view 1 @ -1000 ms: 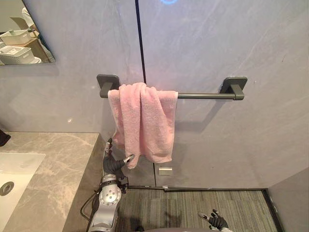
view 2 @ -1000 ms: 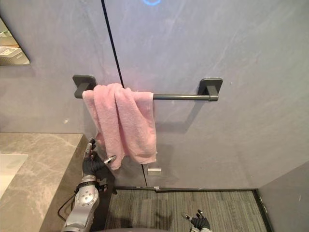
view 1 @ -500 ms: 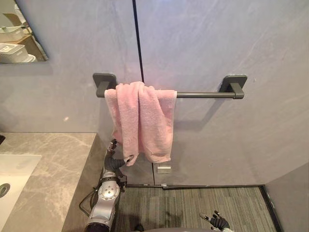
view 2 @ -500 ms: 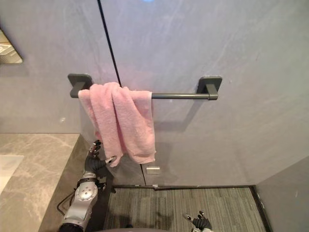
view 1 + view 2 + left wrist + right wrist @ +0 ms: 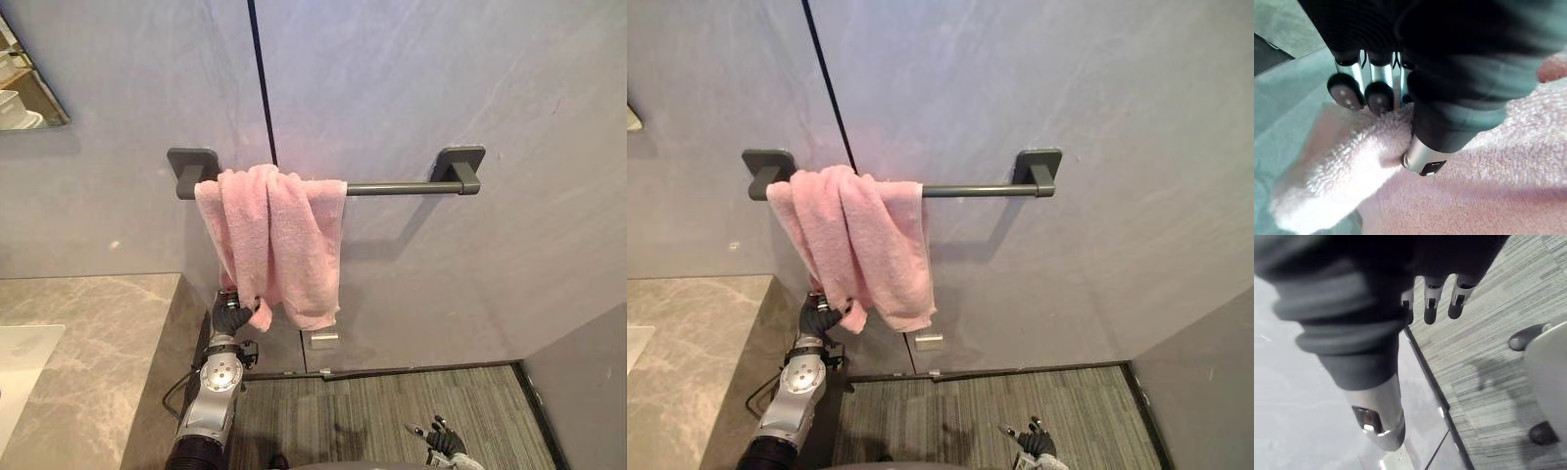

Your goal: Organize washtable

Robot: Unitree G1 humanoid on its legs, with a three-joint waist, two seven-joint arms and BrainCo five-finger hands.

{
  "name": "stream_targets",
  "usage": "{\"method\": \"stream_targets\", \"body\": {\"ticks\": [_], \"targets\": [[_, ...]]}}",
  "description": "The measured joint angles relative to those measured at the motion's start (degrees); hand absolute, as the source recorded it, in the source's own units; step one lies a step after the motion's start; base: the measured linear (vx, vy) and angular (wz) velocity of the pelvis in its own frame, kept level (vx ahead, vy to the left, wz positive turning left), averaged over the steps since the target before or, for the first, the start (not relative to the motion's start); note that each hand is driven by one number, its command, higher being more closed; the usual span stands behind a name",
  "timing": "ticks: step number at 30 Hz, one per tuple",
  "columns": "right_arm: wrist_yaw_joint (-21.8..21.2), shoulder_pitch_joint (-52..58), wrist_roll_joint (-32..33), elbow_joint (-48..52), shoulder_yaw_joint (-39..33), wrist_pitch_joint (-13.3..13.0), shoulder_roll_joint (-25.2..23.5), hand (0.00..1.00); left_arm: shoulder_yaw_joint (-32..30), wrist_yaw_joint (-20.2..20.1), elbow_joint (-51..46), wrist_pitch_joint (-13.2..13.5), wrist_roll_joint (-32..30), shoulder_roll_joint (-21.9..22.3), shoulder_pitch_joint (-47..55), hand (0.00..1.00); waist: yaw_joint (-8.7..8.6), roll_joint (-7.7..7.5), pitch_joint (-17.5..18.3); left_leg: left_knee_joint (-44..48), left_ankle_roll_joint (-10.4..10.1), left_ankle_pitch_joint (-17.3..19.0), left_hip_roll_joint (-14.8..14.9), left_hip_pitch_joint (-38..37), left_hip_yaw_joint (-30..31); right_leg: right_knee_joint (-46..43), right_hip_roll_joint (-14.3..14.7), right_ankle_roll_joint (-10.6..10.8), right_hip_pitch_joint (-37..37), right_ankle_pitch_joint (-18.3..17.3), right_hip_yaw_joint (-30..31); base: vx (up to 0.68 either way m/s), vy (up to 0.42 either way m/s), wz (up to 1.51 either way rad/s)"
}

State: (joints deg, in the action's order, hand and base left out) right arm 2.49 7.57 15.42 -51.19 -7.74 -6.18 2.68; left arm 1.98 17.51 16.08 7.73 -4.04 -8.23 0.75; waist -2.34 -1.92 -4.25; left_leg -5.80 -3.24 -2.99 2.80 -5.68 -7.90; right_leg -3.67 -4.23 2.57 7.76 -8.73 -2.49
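A pink towel [image 5: 277, 240] hangs bunched over the left end of a dark grey wall rail [image 5: 402, 186]. My left hand [image 5: 231, 315] reaches up from below and is shut on the towel's lower left corner. In the left wrist view the fingers [image 5: 1364, 93] and thumb [image 5: 1422, 156] pinch the pink towel [image 5: 1352, 161] between them. My right hand [image 5: 443, 441] hangs low near the floor, open and empty, with its fingers [image 5: 1432, 301] straight in the right wrist view.
A grey marble counter [image 5: 88, 343] with a white sink [image 5: 20, 372] lies at the lower left. A mirror corner [image 5: 24, 88] sits at the upper left. Striped grey floor [image 5: 392, 411] runs below the wall, where a small white plate [image 5: 326, 339] is fixed.
My left hand has sunk a little and curled shut on the towel's lower corner; it was open below the towel before. The camera has swung to the right.
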Motion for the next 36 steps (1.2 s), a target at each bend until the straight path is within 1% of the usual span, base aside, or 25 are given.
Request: {"method": "stream_targets", "body": {"ticks": [4,7,9,12,15,16,20,25,29,32,36], "targets": [[0.25,0.99,-3.24,10.41,2.34,-0.49,-0.02,0.00,-0.09,0.07,-1.92,0.07,0.07,0.04,0.12,1.00,0.03,-0.08,-0.11,0.20,0.01,0.01,0.01,0.00,0.00,-0.02,0.01,0.00,-0.07,0.03,0.12,0.00,0.000,-0.02],[0.59,1.88,-5.75,17.48,4.11,-1.58,0.06,0.00,-0.05,0.06,-3.72,0.28,0.59,0.05,0.42,1.00,0.04,-0.05,-0.16,0.21,0.01,0.01,0.01,0.00,0.01,-0.04,0.01,0.00,-0.12,0.03,0.21,0.00,0.000,0.00],[0.44,1.91,-7.08,20.37,4.60,-2.27,-0.02,0.00,0.17,0.04,-4.70,0.37,1.13,0.06,0.47,1.00,0.06,-0.02,-0.23,0.21,0.01,0.01,0.01,0.00,0.03,-0.06,0.01,0.01,-0.17,0.04,0.28,0.00,0.000,0.00],[-0.13,1.95,-7.29,24.78,6.11,-2.41,0.08,0.00,0.33,-0.05,-5.49,0.47,1.13,0.10,0.58,1.00,0.07,0.04,-0.36,0.23,0.01,0.01,0.01,0.01,0.04,-0.07,0.02,0.05,-0.25,0.10,0.44,-0.01,-0.005,-0.01],[-0.91,1.90,-8.30,30.42,8.38,-2.84,0.26,0.00,1.77,-0.27,-6.66,0.49,1.15,0.27,0.84,1.00,0.05,0.25,-0.63,0.28,0.02,0.00,0.11,0.13,0.05,-0.15,0.04,0.10,-0.74,0.31,1.11,-0.02,-0.008,-0.10],[-1.54,1.89,-8.57,32.67,9.27,-3.15,0.44,0.00,2.96,-0.76,-7.98,0.66,1.15,0.36,1.06,1.00,0.11,0.33,-0.68,0.29,0.03,0.00,0.16,0.47,0.10,-0.06,0.08,0.21,-1.16,0.56,1.42,-0.02,-0.005,-0.12],[-1.81,1.72,-10.43,38.24,12.16,-4.21,1.38,0.00,5.56,-1.38,-9.13,1.65,1.19,1.45,1.05,1.00,0.05,0.33,-0.68,0.31,0.07,-0.03,0.11,0.59,0.11,-0.06,0.02,0.29,-1.29,0.79,1.59,-0.01,-0.001,-0.02],[-1.53,0.80,-13.34,42.14,14.42,-4.73,2.79,0.00,7.60,-1.47,-9.49,1.67,1.55,2.42,1.14,1.00,0.08,0.44,-0.62,0.31,0.09,-0.05,0.15,0.45,0.38,-0.20,0.06,0.28,-1.10,0.80,1.48,-0.01,-0.006,0.01],[-1.37,-1.08,-14.07,44.73,16.48,-4.82,4.07,0.00,8.96,-2.48,-10.95,1.73,2.38,2.51,2.20,1.00,0.09,0.57,-0.54,0.31,0.10,-0.07,0.14,0.48,0.72,-0.23,0.07,0.28,-1.03,0.80,1.26,-0.01,-0.009,0.02],[-1.08,-2.71,-15.46,45.60,17.15,-4.84,4.64,0.00,9.74,-2.50,-11.20,2.09,2.43,2.53,2.78,1.00,0.12,0.64,-0.50,0.31,0.17,-0.16,0.12,0.71,1.39,-0.23,0.10,0.28,-0.97,0.79,0.88,-0.01,-0.008,0.09],[-0.11,-4.86,-15.61,45.60,17.30,-4.84,4.64,0.00,9.81,-2.51,-11.20,2.27,3.48,2.94,2.77,1.00,0.21,0.74,-0.44,0.31,0.32,-0.28,0.09,0.93,1.91,-0.23,0.13,0.28,-0.93,0.79,0.70,-0.02,-0.018,0.07]]}}
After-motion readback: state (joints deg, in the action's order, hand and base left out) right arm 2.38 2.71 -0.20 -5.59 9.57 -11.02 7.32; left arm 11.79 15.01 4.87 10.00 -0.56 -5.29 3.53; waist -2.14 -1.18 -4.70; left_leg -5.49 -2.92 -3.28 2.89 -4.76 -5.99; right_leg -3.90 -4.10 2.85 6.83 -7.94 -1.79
